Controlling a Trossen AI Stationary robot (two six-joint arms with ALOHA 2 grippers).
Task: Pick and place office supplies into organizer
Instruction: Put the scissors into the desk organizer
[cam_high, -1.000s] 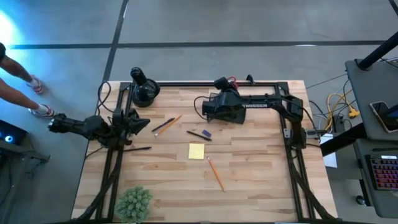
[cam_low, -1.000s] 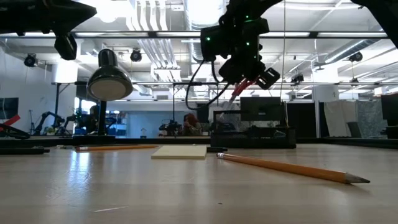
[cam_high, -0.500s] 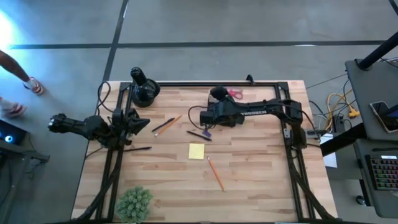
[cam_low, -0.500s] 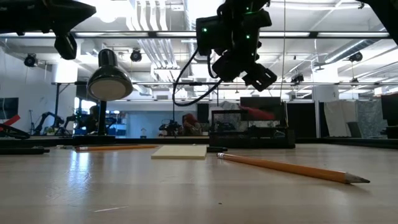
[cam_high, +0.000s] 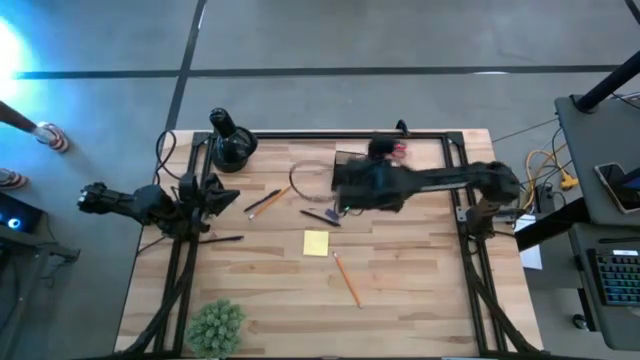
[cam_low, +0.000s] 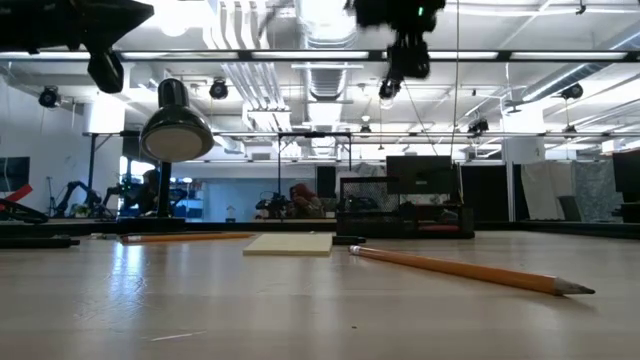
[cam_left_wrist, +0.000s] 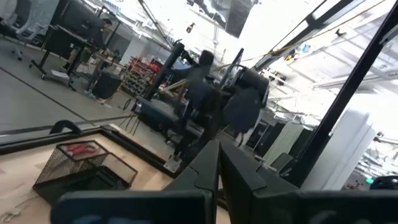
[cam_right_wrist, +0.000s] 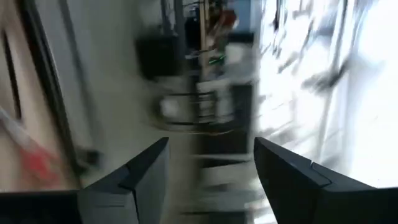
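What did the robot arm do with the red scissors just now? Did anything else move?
The right gripper let go of the red-handled scissors, which now lie in the black wire-mesh organizer. Its fingers are open and empty, and the arm has swung up and away. The left gripper stayed shut at the table's left edge. The yellow sticky-note pad and orange pencils have not moved.

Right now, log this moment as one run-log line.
right gripper: open, empty, above table | left gripper: shut, parked at left edge | scissors: in organizer | sticky pad, pencil: on table
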